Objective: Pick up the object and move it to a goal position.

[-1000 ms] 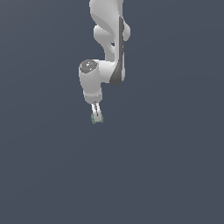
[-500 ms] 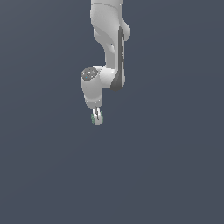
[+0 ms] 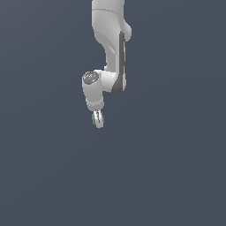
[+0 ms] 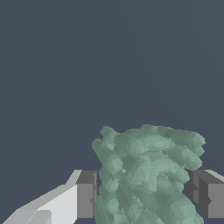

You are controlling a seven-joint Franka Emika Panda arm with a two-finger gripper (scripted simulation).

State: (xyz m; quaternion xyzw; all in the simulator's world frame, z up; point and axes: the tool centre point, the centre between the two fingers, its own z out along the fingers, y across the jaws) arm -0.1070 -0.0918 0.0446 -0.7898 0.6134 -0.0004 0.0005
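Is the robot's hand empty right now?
No, in the wrist view the green lumpy object sits between the two fingers of the gripper, which press it from both sides.

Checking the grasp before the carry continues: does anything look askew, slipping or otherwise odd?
Nothing stands out. The green lump sits between the fingers of the pincer; in the exterior view only a sliver of green shows there.
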